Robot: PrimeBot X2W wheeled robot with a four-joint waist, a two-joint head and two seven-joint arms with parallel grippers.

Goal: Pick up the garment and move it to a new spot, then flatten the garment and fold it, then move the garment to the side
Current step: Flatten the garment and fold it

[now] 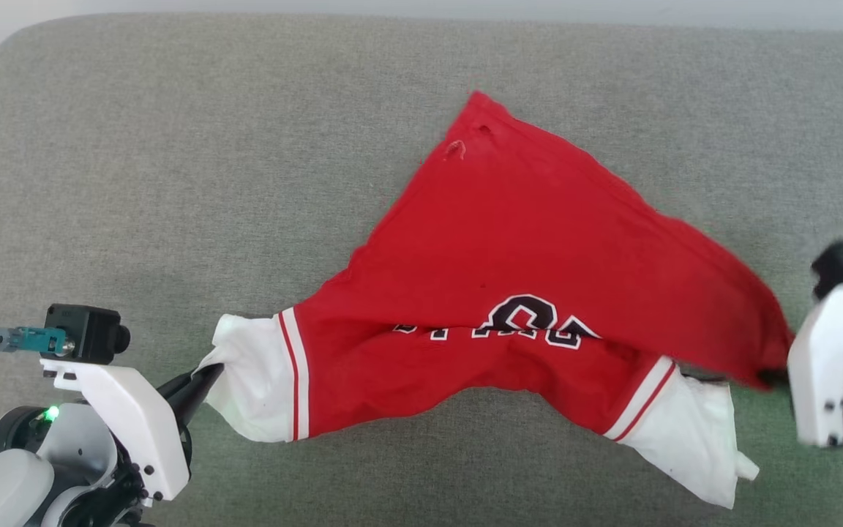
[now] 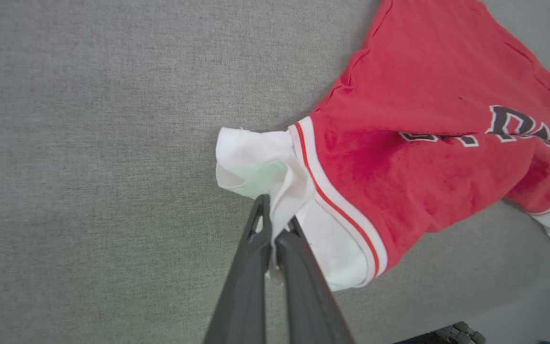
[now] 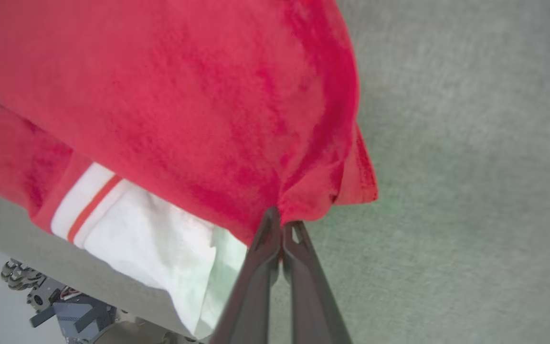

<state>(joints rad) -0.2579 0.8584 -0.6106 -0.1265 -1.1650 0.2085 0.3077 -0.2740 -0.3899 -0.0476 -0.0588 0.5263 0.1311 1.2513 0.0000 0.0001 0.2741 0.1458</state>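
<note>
On the grey fabric surface (image 1: 173,183), your left gripper (image 2: 277,215) is pinched tight on the garment (image 1: 509,249) at its white sleeve (image 2: 256,162); your right gripper (image 3: 282,224), equally closed, grips a red hem corner, the jersey lying rumpled between them.
</note>
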